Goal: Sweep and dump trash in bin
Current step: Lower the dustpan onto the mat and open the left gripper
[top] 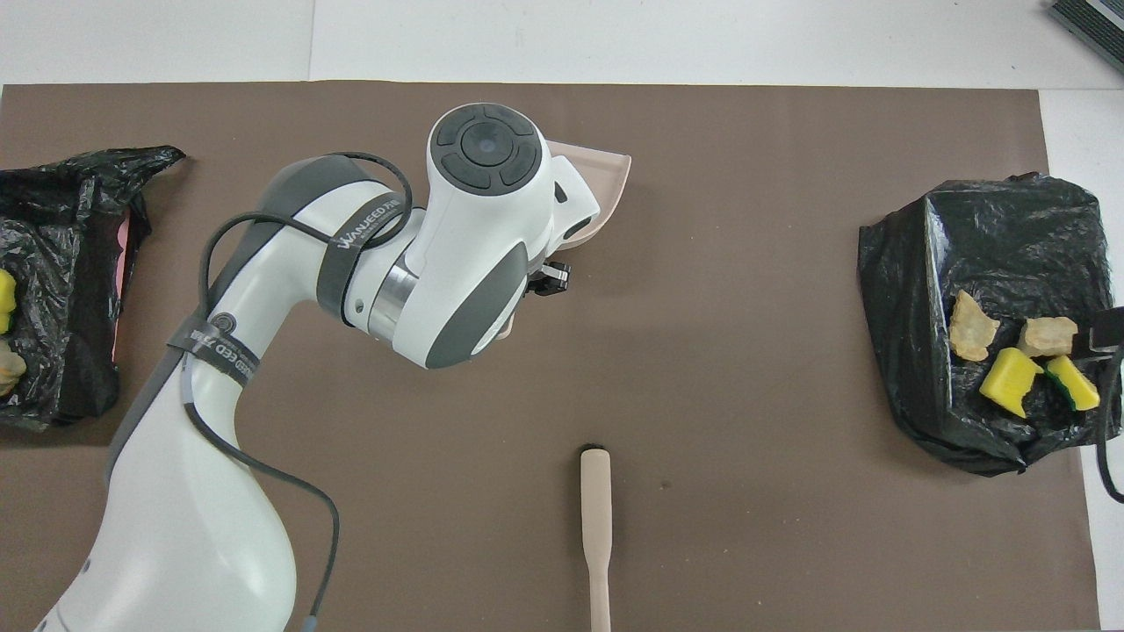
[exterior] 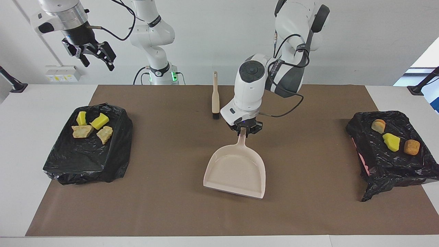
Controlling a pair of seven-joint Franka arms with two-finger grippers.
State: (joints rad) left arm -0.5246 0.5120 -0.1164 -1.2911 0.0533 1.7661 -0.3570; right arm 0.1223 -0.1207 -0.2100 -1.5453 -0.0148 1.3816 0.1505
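Note:
The pink dustpan (exterior: 236, 171) is held up, empty, over the brown mat (exterior: 308, 206) in the middle of the table. My left gripper (exterior: 244, 132) is closed on the end of its handle; in the overhead view the left arm hides most of the pan (top: 606, 171). The trash, yellow chunks and bread-like pieces (exterior: 92, 126), lies on the black-bagged bin (exterior: 85, 157) at the right arm's end, and also shows in the overhead view (top: 1019, 355). More trash pieces (exterior: 394, 139) lie on the other black-bagged bin (exterior: 394, 164) at the left arm's end. My right gripper (exterior: 97, 63) is open and empty, raised high over the right arm's end.
The brush (exterior: 215, 99) lies on the mat nearer to the robots than the dustpan, its bristles toward the pan; it also shows in the overhead view (top: 595, 518). White table (exterior: 20, 154) borders the mat at both ends.

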